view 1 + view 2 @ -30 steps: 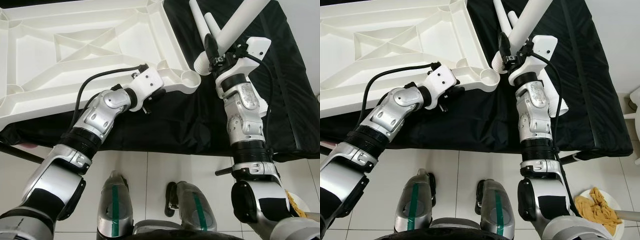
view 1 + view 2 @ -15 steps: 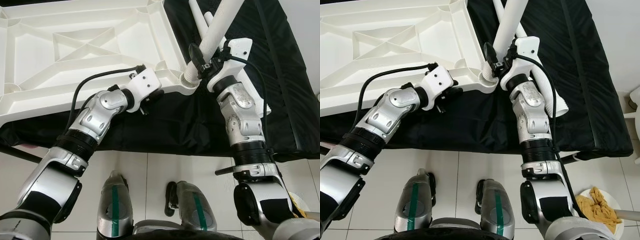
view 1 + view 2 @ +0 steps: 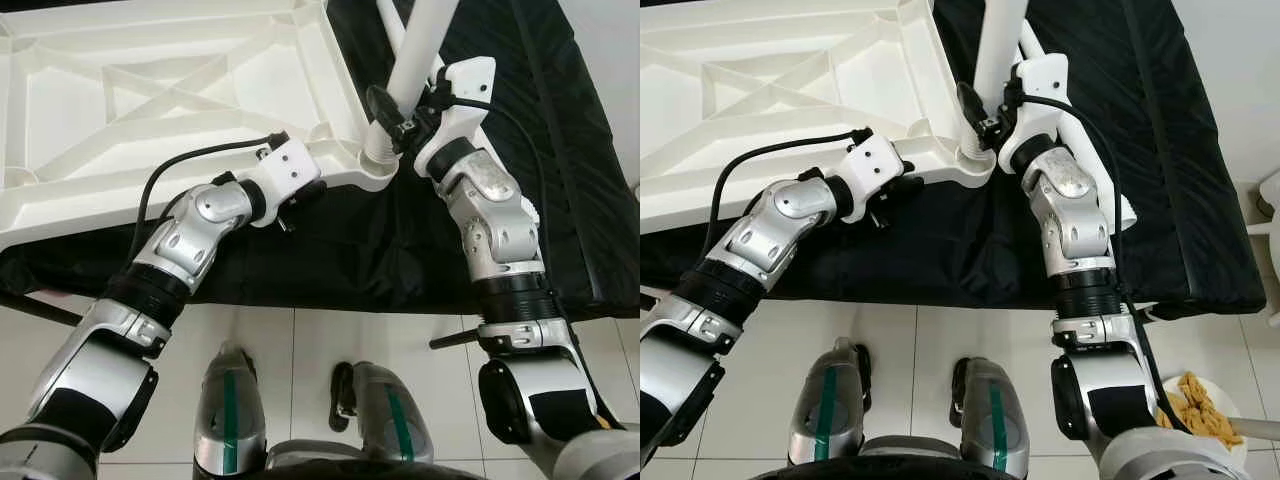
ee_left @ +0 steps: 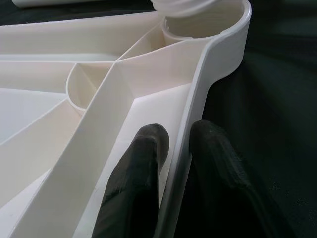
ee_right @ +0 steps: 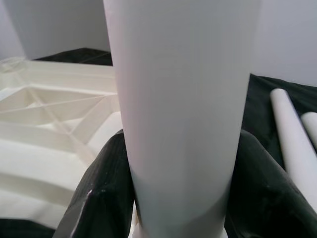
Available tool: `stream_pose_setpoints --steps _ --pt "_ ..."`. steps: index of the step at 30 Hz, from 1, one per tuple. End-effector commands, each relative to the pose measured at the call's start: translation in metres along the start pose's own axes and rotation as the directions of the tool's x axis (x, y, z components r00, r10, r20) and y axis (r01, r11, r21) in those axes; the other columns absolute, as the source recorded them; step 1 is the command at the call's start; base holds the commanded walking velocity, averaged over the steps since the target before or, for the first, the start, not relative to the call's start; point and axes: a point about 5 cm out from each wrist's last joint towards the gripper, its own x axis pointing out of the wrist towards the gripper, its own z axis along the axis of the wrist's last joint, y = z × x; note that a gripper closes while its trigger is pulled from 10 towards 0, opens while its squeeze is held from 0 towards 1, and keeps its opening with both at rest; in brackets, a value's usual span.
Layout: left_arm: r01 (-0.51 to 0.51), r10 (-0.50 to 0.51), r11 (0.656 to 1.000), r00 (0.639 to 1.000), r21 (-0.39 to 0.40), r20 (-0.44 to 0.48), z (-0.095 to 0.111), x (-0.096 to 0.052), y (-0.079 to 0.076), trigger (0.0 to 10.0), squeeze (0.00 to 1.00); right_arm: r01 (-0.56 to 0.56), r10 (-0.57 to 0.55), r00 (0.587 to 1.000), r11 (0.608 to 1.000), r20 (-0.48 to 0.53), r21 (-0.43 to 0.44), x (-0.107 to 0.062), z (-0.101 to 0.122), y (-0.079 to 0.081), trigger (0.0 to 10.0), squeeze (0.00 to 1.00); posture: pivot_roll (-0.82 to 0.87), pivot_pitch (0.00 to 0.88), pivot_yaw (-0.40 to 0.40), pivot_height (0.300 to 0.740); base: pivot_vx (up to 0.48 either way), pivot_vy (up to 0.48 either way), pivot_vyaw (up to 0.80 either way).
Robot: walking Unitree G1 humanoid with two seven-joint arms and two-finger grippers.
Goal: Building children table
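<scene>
One white leg (image 3: 420,50) in tabletop (image 3: 150,110) corner socket (image 3: 378,165), right hand (image 3: 392,105) around it.

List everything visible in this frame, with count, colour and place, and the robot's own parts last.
tabletop: one, white, upside down on the black cloth, ribs showing.
corner socket: one, white, at the tabletop's near right corner.
table leg: one, white, nearly upright, lower end at the corner socket.
spare legs: at least two, white, lying on the cloth beyond.
black cloth: one, covering the work surface.
plate with yellow cloth: one, on the floor at right.
left gripper: fingers astride the tabletop's rim.
right gripper: shut on the table leg.
</scene>
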Motion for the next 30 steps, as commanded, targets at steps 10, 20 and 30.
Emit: stream_pose_setpoints --steps 10,20,30 --pt "0.120 -0.120 0.993 0.993 0.009 -0.006 0.000 -0.001 -0.005 10.0 0.00 -0.068 0.065 0.994 0.997 -0.087 -0.035 -0.008 -0.011 0.009 10.0 0.00 0.04 0.065 -0.048 0.740 0.000 0.000 0.00" --pt "0.113 -0.112 0.994 0.994 0.010 -0.003 0.002 -0.003 -0.002 10.0 0.00 0.005 -0.007 0.990 1.000 -0.144 -0.015 -0.012 -0.022 0.003 10.0 0.00 0.04 0.066 -0.042 0.740 0.000 0.000 0.00" --pt "0.106 -0.106 0.994 0.994 0.019 0.002 0.003 -0.004 0.000 10.0 0.00 0.071 -0.067 0.985 0.997 -0.158 0.018 -0.013 -0.030 -0.002 10.0 0.00 0.05 0.061 -0.040 0.740 0.000 0.000 0.00"
